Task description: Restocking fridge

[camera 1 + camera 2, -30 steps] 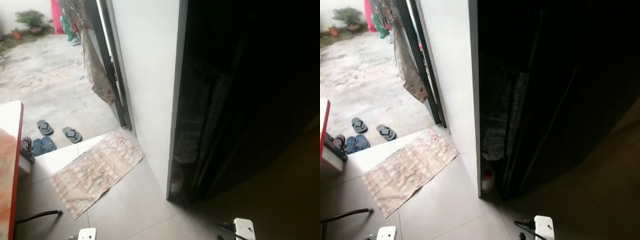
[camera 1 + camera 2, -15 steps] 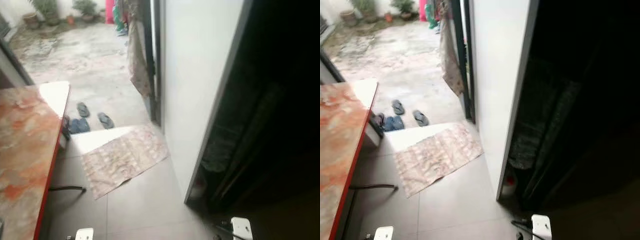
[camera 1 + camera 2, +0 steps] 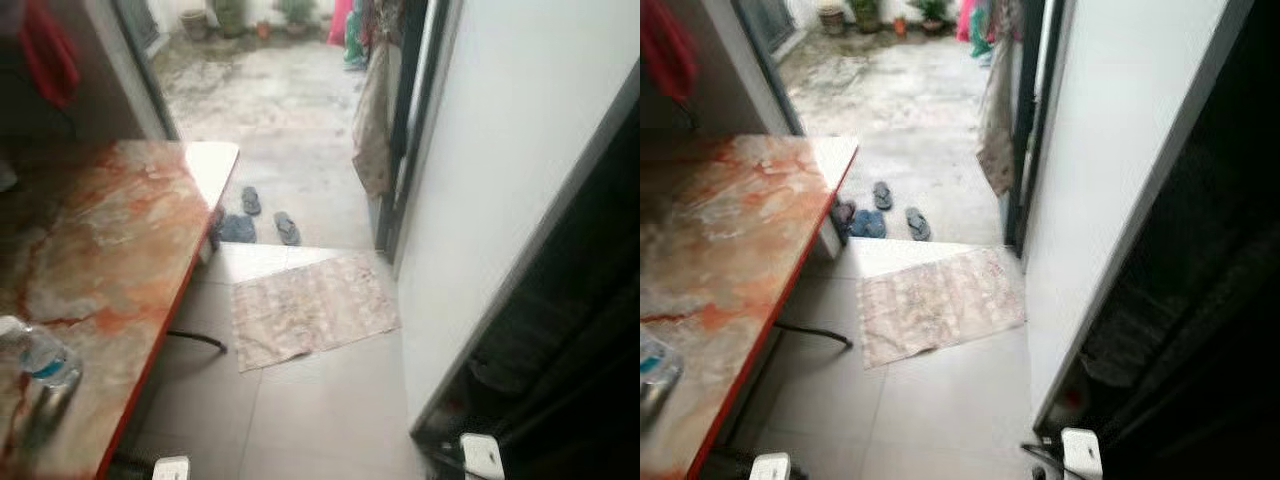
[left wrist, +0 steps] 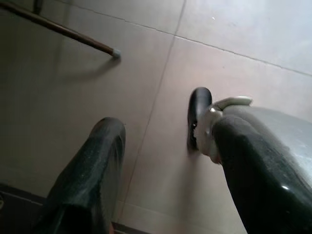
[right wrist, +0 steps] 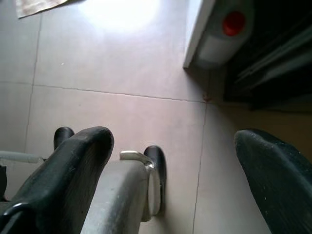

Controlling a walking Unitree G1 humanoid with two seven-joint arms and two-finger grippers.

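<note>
A clear water bottle (image 3: 40,357) with a blue label stands near the front edge of an orange marbled table (image 3: 110,260) on my left. Both arms hang low over the tiled floor. In the left wrist view, my left gripper (image 4: 168,136) is open with nothing between its black fingers (image 4: 92,165). My right gripper (image 5: 173,141) is also open and holds nothing, its fingers (image 5: 73,165) spread wide. A white bottle with a red cap (image 5: 226,29) stands on the floor at the foot of a white panel (image 3: 500,190), beside a dark opening (image 3: 590,330).
A patterned doormat (image 3: 310,308) lies on the tiles ahead. Several slippers (image 3: 262,215) sit past it at a doorway onto a concrete yard. A cloth (image 3: 372,130) hangs by the door frame. A thin table leg (image 4: 63,31) crosses the floor beside my left arm.
The camera has swung left. The table and the water bottle have come into view, and the dark opening has slid to the right edge. Both arms still hang low.
</note>
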